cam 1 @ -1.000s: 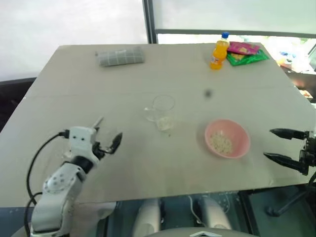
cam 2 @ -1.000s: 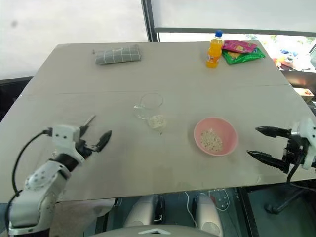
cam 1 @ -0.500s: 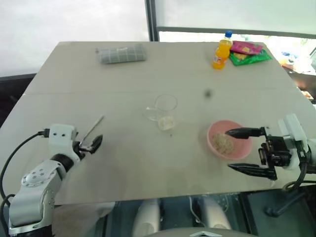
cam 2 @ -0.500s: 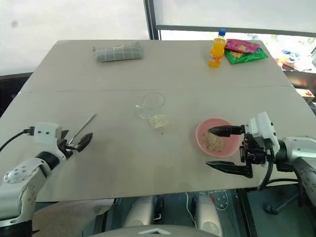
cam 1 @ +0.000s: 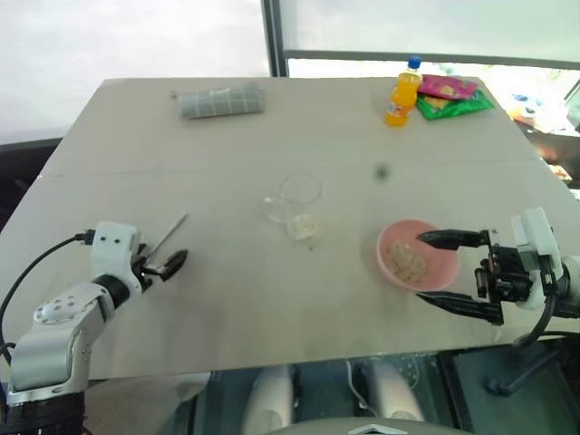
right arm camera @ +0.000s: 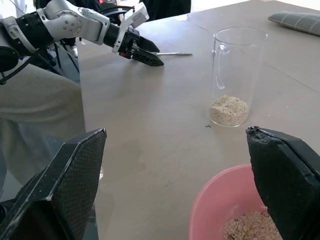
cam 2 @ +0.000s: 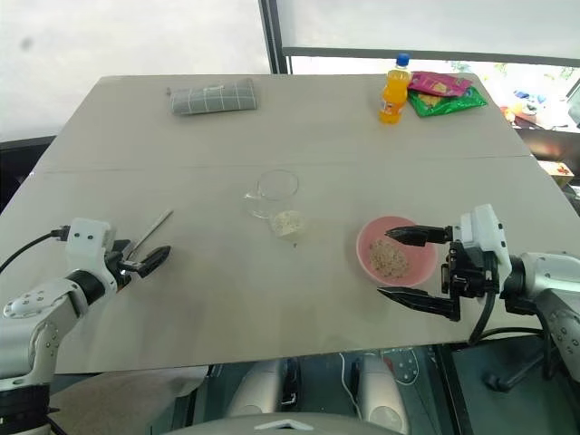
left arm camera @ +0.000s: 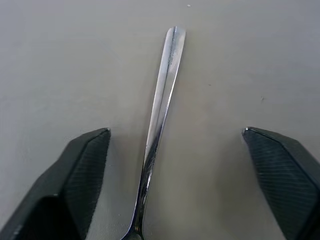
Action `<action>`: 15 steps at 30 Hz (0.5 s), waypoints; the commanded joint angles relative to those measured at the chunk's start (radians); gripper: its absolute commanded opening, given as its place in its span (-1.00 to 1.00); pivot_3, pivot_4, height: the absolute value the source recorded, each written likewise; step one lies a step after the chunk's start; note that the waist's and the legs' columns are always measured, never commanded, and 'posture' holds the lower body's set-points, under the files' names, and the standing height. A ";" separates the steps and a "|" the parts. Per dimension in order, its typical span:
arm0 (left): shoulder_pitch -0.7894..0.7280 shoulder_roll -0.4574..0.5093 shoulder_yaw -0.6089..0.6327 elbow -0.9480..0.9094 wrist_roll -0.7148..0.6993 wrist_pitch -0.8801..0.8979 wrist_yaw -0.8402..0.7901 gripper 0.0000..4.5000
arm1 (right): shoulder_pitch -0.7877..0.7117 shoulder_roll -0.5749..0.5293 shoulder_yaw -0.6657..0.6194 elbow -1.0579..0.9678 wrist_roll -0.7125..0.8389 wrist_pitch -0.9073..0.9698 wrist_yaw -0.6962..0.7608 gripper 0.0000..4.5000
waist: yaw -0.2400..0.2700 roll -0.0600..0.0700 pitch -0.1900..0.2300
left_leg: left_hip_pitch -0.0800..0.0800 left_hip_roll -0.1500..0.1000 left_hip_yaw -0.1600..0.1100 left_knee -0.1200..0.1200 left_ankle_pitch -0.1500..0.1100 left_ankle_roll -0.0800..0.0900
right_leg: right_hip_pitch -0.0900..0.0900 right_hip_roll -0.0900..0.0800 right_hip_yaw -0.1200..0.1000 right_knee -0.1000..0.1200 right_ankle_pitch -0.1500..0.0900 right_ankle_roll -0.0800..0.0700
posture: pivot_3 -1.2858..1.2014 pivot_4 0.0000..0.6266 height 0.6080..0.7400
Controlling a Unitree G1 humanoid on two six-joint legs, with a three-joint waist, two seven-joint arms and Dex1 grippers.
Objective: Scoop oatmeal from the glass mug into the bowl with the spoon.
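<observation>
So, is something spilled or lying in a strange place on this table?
Almost nothing. One small dark speck lies on the table beside the glass mug, perhaps a stray oat flake. The spoon lies flat between the open left gripper fingers.

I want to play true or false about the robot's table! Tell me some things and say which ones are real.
1. The spoon lies flat on the table, between the fingers of the left gripper. True.
2. The glass mug is filled to the brim with oatmeal. False: only a small heap of oatmeal sits at its bottom.
3. The pink bowl has some oatmeal in it. True.
4. The right gripper is shut tight on the bowl. False: it is open, with one finger over the bowl and the other beside its near rim.
5. The orange drink bottle stands right next to the mug. False: it stands far back, beside the snack packets.
</observation>
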 commanded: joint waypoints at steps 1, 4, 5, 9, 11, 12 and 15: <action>0.037 0.028 0.025 0.044 0.026 0.041 0.005 0.19 | -0.001 0.003 -0.045 -0.008 0.004 -0.020 -0.008 1.00 | -0.003 0.001 0.000 | 0.000 0.000 0.000 0.000 0.000 0.000 | 0.000 0.000 0.000 0.000 0.000 0.000 | 0.03 -0.52 1.00; 0.047 0.029 0.025 0.044 0.017 0.078 0.008 -0.32 | -0.005 0.009 -0.044 -0.003 0.001 -0.025 -0.014 1.00 | -0.007 0.002 -0.001 | 0.001 0.000 0.000 0.000 0.000 0.000 | 0.000 0.000 0.000 0.000 0.000 0.000 | 0.03 -0.52 1.00; 0.047 0.023 0.031 0.042 0.011 0.091 0.014 -0.55 | -0.009 0.011 -0.043 0.000 0.001 -0.026 -0.016 1.00 | -0.010 0.003 -0.002 | 0.001 0.000 0.000 -0.001 0.000 0.000 | 0.000 0.000 0.000 0.000 0.000 0.000 | 0.03 -0.52 1.00; 0.025 -0.027 0.071 0.032 -0.023 0.105 0.039 -0.98 | -0.023 0.016 -0.037 0.014 -0.002 -0.030 -0.020 1.00 | -0.016 0.005 -0.003 | 0.001 0.000 0.000 -0.001 0.000 0.000 | 0.000 0.000 0.001 0.000 0.000 0.000 | 0.03 -0.52 1.00; -0.005 -0.066 0.096 0.021 -0.052 0.072 0.043 -0.98 | -0.027 0.017 -0.032 0.019 -0.008 -0.034 -0.018 1.00 | -0.016 0.006 -0.004 | 0.001 0.000 0.001 0.000 0.000 0.000 | 0.000 -0.001 0.001 0.000 0.000 0.000 | 0.03 -0.52 1.00; -0.021 -0.082 0.104 0.014 -0.057 0.044 0.045 -0.98 | -0.031 0.018 -0.030 0.021 -0.010 -0.035 -0.017 1.00 | -0.014 0.006 -0.004 | 0.001 0.000 0.000 0.000 0.000 0.000 | 0.000 -0.001 0.001 0.000 0.000 0.000 | 0.03 -0.52 1.00; -0.081 -0.119 0.129 0.002 -0.058 -0.037 0.071 -0.98 | -0.053 0.013 -0.022 0.031 -0.018 -0.015 -0.045 1.00 | -0.006 0.006 -0.003 | 0.000 -0.001 0.000 0.000 0.000 0.000 | 0.001 0.000 0.000 0.000 0.000 0.000 | 0.03 -0.52 1.00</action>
